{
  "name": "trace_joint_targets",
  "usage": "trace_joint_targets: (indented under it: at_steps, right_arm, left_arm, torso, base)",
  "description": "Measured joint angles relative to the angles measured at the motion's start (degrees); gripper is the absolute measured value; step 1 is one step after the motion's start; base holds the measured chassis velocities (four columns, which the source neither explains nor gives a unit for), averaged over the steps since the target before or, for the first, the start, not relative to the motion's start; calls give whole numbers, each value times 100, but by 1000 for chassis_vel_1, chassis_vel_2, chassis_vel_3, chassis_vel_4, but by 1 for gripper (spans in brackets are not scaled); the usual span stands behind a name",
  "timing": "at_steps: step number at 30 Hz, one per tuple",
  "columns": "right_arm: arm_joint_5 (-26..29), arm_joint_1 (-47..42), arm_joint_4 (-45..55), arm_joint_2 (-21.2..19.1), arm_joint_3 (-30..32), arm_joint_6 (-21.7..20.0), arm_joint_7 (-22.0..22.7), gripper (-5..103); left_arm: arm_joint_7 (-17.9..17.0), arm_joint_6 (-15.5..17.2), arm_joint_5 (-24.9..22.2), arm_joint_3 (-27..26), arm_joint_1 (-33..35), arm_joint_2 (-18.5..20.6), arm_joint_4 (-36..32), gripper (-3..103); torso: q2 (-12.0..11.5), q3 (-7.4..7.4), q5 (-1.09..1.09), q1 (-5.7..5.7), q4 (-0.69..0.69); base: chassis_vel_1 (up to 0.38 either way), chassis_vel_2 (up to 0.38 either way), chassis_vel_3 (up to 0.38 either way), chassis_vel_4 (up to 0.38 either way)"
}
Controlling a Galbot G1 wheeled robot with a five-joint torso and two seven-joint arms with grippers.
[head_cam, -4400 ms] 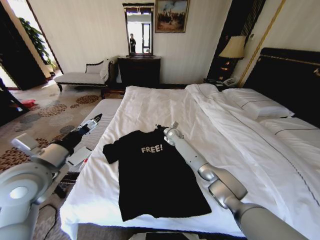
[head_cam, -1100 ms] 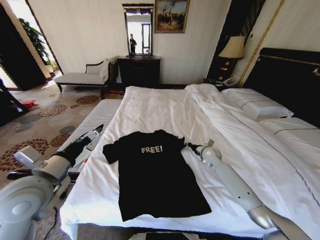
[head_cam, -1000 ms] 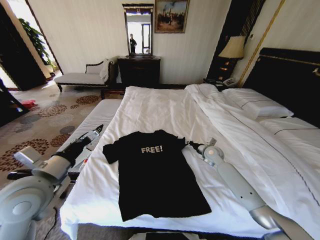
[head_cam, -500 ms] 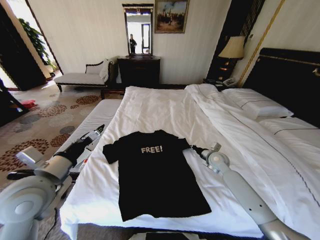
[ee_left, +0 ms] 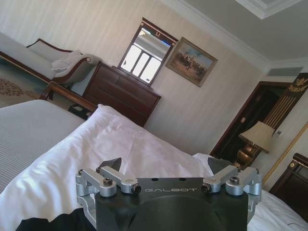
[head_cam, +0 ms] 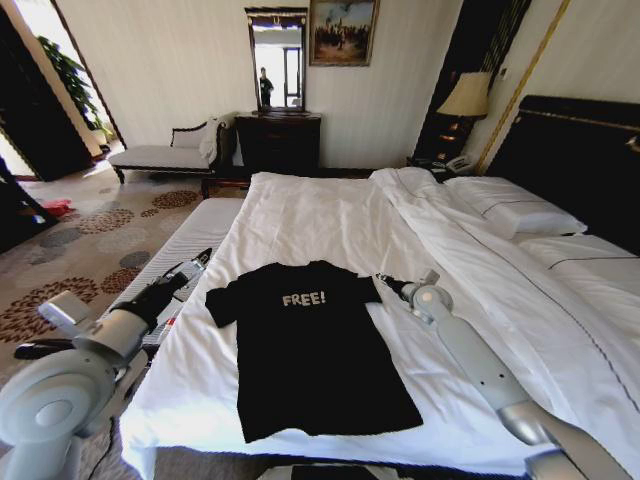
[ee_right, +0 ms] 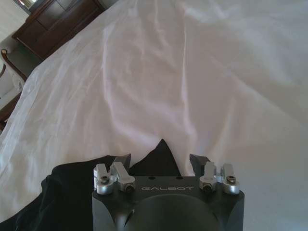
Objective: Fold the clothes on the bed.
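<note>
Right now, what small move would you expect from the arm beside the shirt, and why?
Probably the right gripper eases down and shuts on the sleeve tip of the black T-shirt. In the right wrist view its jaws stand open with that sleeve point between them, and the shirt lies flat, unfolded, on the bed. The left gripper hangs off the bed's side.

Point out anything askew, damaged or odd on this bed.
Nothing looks damaged or spilled. The black T-shirt lies flat, lettering up, slightly skewed on the bed. The right tool sits open at its sleeve tip; the left tool hangs open beside the bed.
</note>
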Motion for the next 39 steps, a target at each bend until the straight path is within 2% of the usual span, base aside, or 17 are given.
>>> trace_joint_targets:
  at_steps: [1,3,4,6,9,13,14,19,20,21,22,24,25,29,31,34,39]
  right_arm:
    - [6,26,-60,28,-26,-55,-8,69]
    - [5,41,-127,62,-62,-230,-18,80]
    - [5,41,-127,62,-62,-230,-18,80]
    - [4,19,-129,72,-73,-409,-48,93]
    - [-5,-1,-129,75,-89,-495,-116,89]
    - [-183,67,-275,99,-177,-501,-269,68]
    - [-183,67,-275,99,-177,-501,-269,68]
    - [-319,180,-446,135,-249,-420,-381,46]
    - [-319,180,-446,135,-249,-420,-381,46]
    - [-348,191,-462,140,-261,-403,-401,41]
    - [-360,193,-465,145,-267,-395,-410,41]
    - [-379,191,-451,153,-277,-379,-433,30]
    - [-379,191,-451,153,-277,-379,-433,30]
    - [-456,173,-405,152,-283,-269,-538,9]
    - [-485,173,-412,152,-283,-217,-571,9]
    - [-582,191,-476,154,-284,-71,-645,1]
    - [-613,182,-420,143,-283,15,-669,0]
  left_arm:
    - [0,0,0,-10,-2,10,0,100]
    - [0,0,0,-35,-7,27,0,100]
    - [0,0,0,-35,-7,27,0,100]
    - [0,-1,-1,-41,-22,31,0,100]
    - [0,-1,0,-18,-52,23,0,100]
    - [3,-2,60,70,-98,-20,0,100]
    - [3,-2,60,70,-98,-20,0,100]
    - [11,-1,81,76,-95,-23,12,100]
    - [11,-1,81,76,-95,-23,12,100]
    - [12,-1,82,70,-91,-22,12,100]
    - [12,-1,82,68,-89,-22,12,100]
    - [18,-3,100,64,-77,-27,13,100]
    - [18,-3,100,64,-77,-27,13,100]
    - [60,-20,159,66,-56,-34,15,100]
    - [65,-23,165,66,-51,-36,13,100]
    - [75,-32,193,71,-28,-47,6,100]
    - [79,-37,211,74,-16,-53,3,100]
  torso:
    - [0,0,0,0,0]
    - [0,0,0,0,-1]
    - [0,0,0,0,-1]
    - [0,0,-1,0,-1]
    - [0,-1,0,0,-3]
    - [0,-1,0,-1,-2]
    - [0,-1,0,-1,-2]
    - [0,-1,0,0,-2]
    - [0,-1,0,0,-2]
    - [0,-1,0,0,-1]
    - [0,-1,0,0,-1]
    - [0,-1,0,0,-1]
    - [0,-1,0,0,-1]
    - [0,-1,0,0,-1]
    - [0,-1,-1,0,-1]
    - [0,-1,0,-1,-2]
    - [0,-1,0,-1,-2]
  base:
    - [0,0,0,0]
    - [0,0,0,0]
    - [0,0,0,0]
    - [0,0,0,0]
    - [0,0,0,0]
    - [0,0,0,0]
    - [0,0,0,0]
    - [0,0,0,0]
    - [0,0,0,0]
    - [0,0,0,0]
    - [0,0,0,0]
    - [0,0,0,0]
    - [0,0,0,0]
    - [0,0,0,0]
    - [0,0,0,0]
    - [0,0,0,0]
    - [0,0,0,0]
